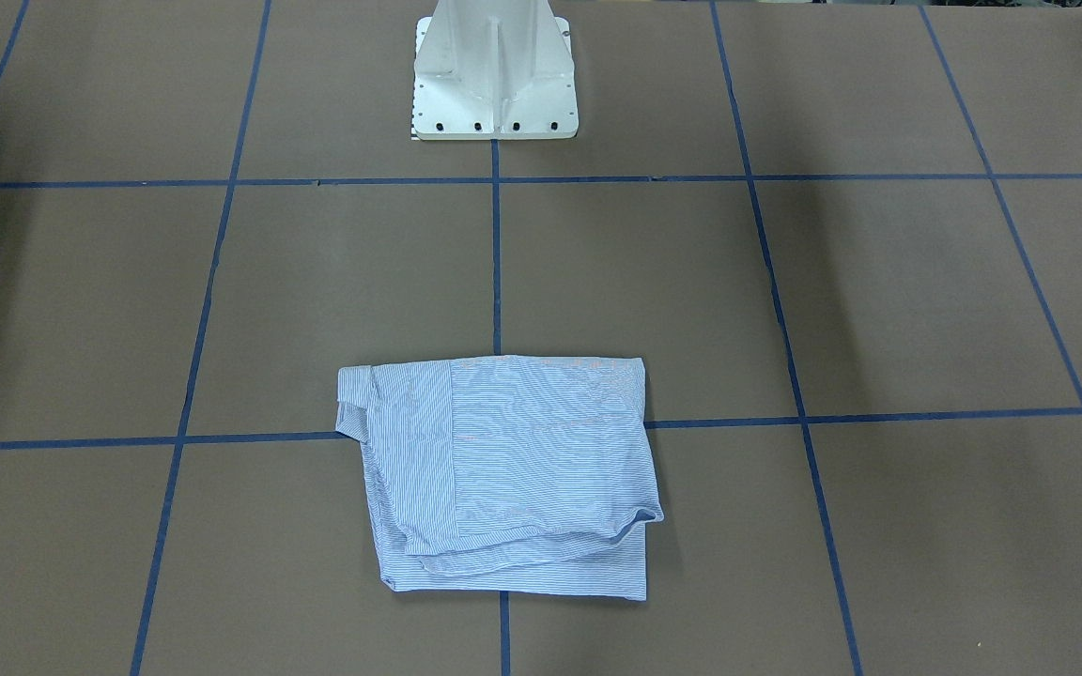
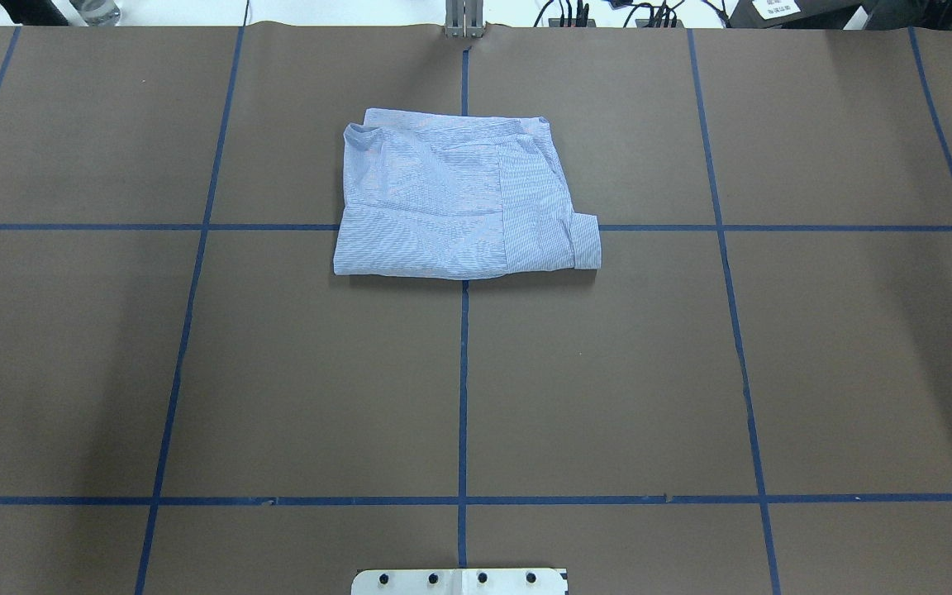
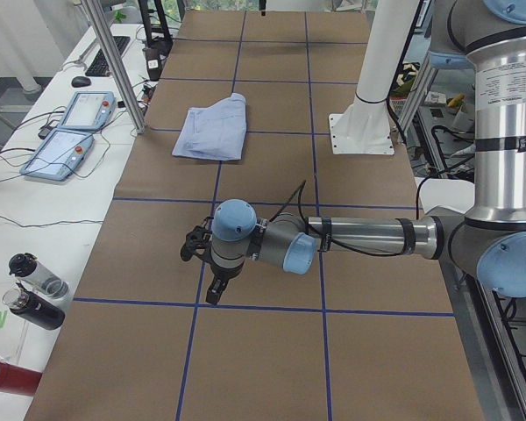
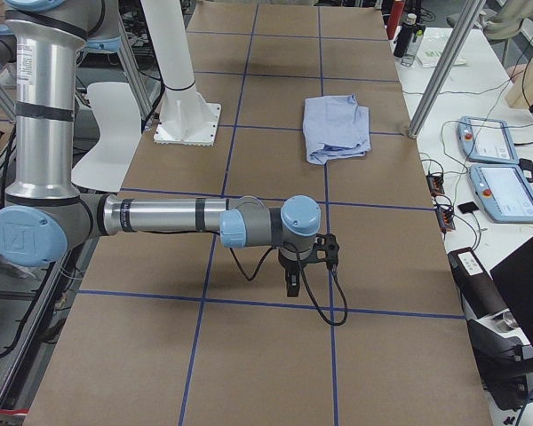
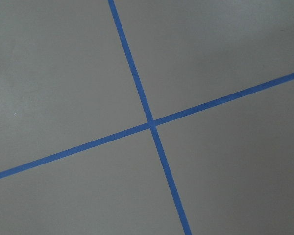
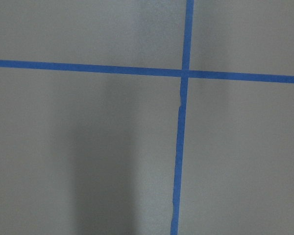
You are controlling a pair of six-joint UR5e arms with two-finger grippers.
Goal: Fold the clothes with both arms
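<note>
The light blue-and-white striped shirt (image 1: pixel 503 469) lies folded into a compact rectangle on the brown table, at its far middle in the overhead view (image 2: pixel 451 207). It also shows in the left side view (image 3: pixel 212 132) and the right side view (image 4: pixel 336 129). Neither arm touches it. My left gripper (image 3: pixel 212 294) hangs low over the table, far from the shirt. My right gripper (image 4: pixel 291 286) hangs low at the opposite end. I cannot tell whether either is open or shut. Both wrist views show only bare table and blue tape.
The white pedestal base (image 1: pixel 496 84) stands at the robot's edge of the table (image 2: pixel 459 581). Blue tape lines (image 2: pixel 464 388) form a grid on the brown surface. Two teach pendants (image 3: pixel 70 132) and bottles (image 3: pixel 35 289) sit on a side bench beyond the table edge.
</note>
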